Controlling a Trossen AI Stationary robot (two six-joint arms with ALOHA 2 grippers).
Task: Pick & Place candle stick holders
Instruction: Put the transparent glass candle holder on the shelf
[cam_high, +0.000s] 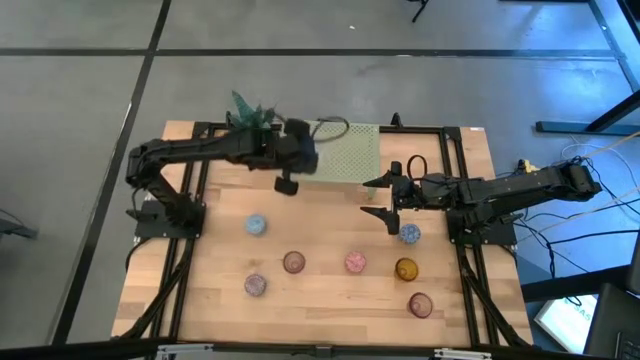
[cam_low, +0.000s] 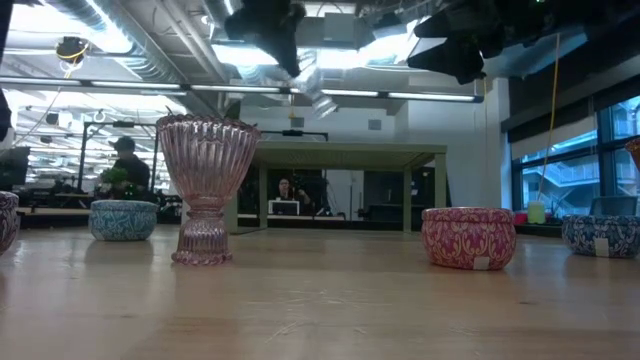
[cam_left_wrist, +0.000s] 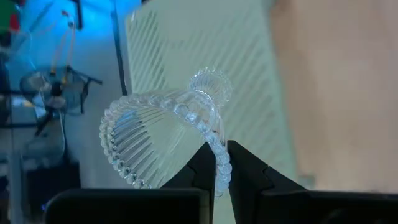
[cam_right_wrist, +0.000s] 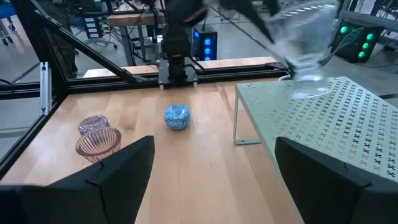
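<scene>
Wooden table (cam_high: 330, 300), left hand (cam_left_wrist: 216, 177) pinching clear glass holder (cam_left_wrist: 168, 130) above green stand (cam_high: 350, 155)

You see a clear ribbed glass holder (cam_left_wrist: 165, 127), glossy, over a matt pale green perforated metal stand (cam_right_wrist: 329, 121); the table (cam_high: 330, 290) is smooth light wood.

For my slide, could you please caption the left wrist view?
Left end effector shut on the rim of a clear ribbed glass candle holder, held above the pale green perforated stand.
</scene>
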